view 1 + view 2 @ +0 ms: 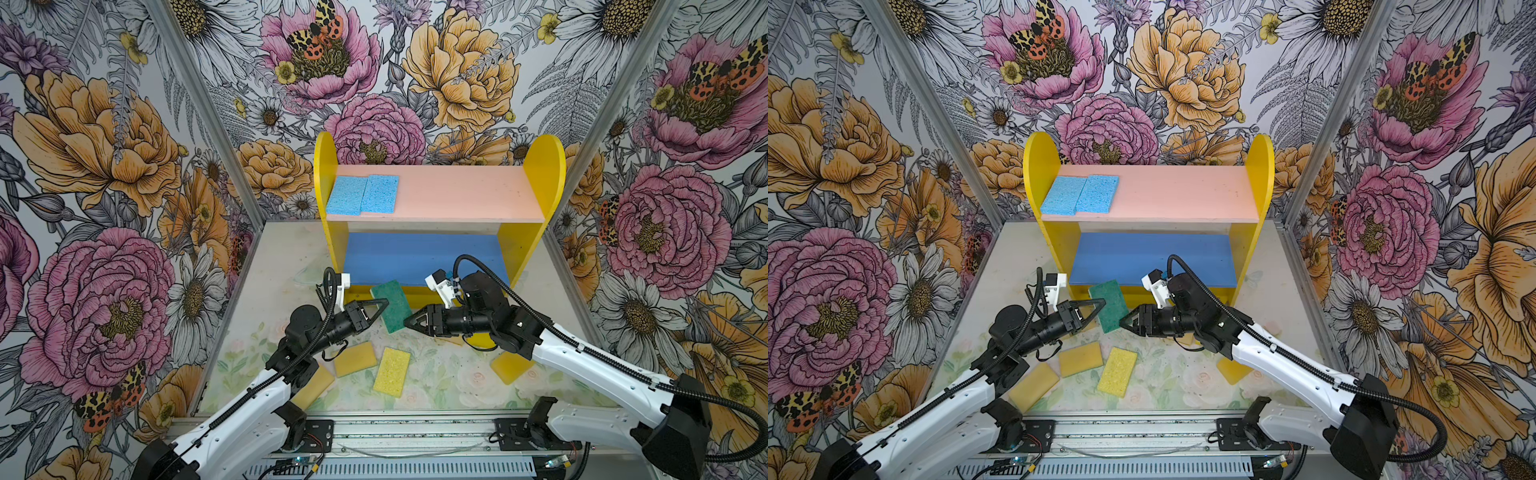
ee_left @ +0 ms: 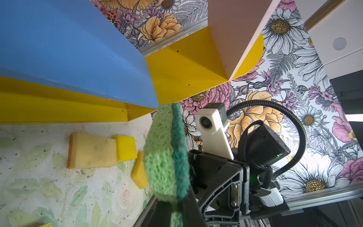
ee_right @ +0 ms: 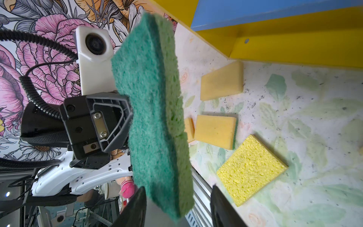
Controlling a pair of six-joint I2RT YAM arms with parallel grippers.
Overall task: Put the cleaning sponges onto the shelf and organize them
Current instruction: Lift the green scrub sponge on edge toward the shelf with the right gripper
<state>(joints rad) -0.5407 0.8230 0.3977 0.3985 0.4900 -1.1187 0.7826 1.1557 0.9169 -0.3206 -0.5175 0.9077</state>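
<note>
Left end effector (image 1: 385, 304) grips one green sponge (image 1: 397, 311); two blue sponges (image 1: 345, 195) shelved.

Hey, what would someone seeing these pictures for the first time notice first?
Most likely the green sponge, held up in the air in front of the shelf. It is pinched by the left pincer, with the right pincer open right beside it. Next come the two blue sponges lying side by side at the left end of the pink top board, and the yellow sponges scattered on the table.
</note>
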